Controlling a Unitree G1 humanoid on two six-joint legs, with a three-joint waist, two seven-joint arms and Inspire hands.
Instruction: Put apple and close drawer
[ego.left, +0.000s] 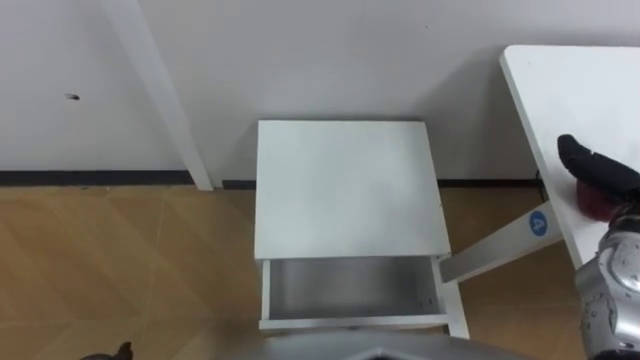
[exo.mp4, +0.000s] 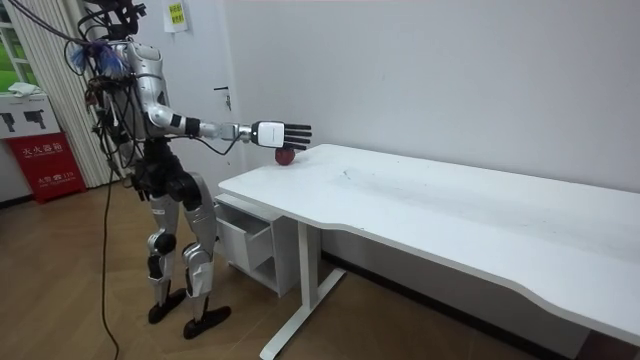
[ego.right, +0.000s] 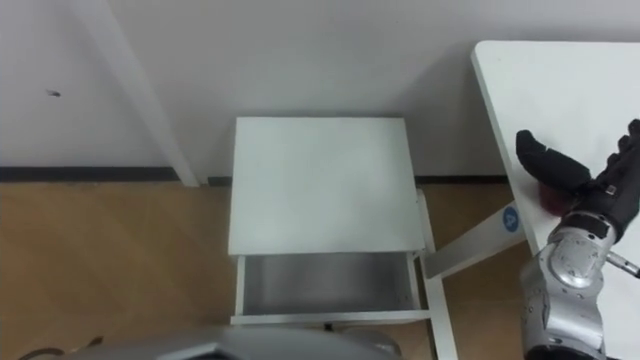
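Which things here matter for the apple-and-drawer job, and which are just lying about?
For the job: apple on the desk, under the open right hand; open drawer of the white cabinet.
Just around: red box on the floor; yellow sign on the wall.

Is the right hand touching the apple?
Cannot tell. The room view shows the right hand just above the apple; in the eye views the hand covers where they would meet.
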